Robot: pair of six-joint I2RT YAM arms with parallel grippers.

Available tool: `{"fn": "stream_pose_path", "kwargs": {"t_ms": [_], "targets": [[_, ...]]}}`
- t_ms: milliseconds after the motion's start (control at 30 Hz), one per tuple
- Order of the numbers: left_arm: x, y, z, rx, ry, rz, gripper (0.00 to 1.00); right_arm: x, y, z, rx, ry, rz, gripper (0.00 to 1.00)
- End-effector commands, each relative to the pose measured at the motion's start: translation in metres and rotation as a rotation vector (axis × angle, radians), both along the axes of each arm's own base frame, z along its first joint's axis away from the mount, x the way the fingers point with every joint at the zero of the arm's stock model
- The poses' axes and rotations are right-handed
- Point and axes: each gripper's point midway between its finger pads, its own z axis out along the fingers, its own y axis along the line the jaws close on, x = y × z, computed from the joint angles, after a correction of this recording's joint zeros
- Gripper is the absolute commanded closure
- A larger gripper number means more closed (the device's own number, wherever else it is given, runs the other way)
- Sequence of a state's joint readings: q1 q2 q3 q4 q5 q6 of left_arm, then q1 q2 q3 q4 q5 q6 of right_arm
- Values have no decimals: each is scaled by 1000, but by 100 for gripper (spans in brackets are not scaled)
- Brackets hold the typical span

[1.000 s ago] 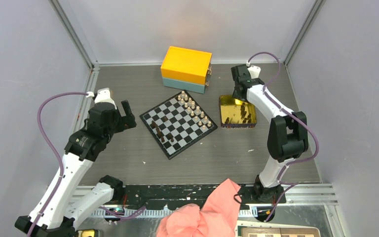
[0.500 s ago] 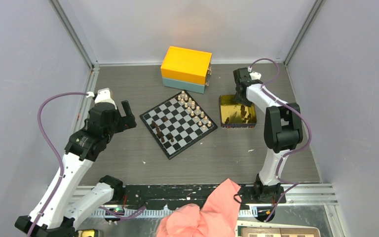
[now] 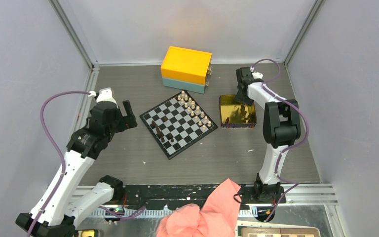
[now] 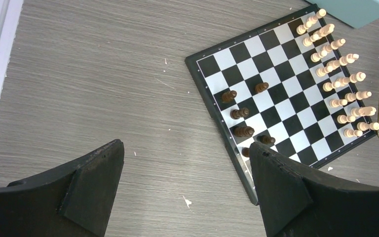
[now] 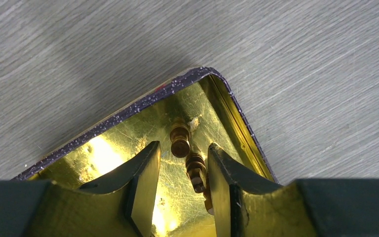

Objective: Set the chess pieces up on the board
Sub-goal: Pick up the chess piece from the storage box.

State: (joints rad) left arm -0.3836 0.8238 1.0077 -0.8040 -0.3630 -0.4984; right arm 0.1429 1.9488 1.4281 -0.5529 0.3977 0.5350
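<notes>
r gripper (image 5: 182, 150) open over shiny gold square tin (image 5: 103, 148), tiny brown wooden chessmen (image 5: 195, 170) between fingers; l gripper (image 4: 187, 148) wide open.

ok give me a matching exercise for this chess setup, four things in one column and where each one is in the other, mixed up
Things:
1. light chess pieces
2. gold tin
3. left claw
4. right claw

Places:
A. open above the table, left of the board
B. in two rows along one edge of the board
C. open, low over loose chess pieces in a corner of the tin
D. on the table, right of the board

Pairs: 1-B, 2-D, 3-A, 4-C
</notes>
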Motion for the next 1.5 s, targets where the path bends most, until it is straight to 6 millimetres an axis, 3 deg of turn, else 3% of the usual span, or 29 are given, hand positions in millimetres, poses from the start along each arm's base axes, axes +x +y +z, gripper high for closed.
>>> {"fn": "stream_pose_path", "kwargs": {"t_ms": [0,467,600,767,1233,1467], "targets": [[8,1,10,-15,-47,21,3,24,1,18,22,-87,-22,55],[9,2,8,3,-39,21,3,25,2,6,33,-65,-30,67],[9,2,8,3,-42,20,3,23,1,7,28,-70,-33,76],[8,2,8,1,-43,20,3,21,0,14,25,-82,-29,98],[2,3,12,-20,-64,20,3,19,-1,61,8,-154,10,99],[-1,3,11,-31,-66,19,3,15,1,64,6,-154,22,99]]}}
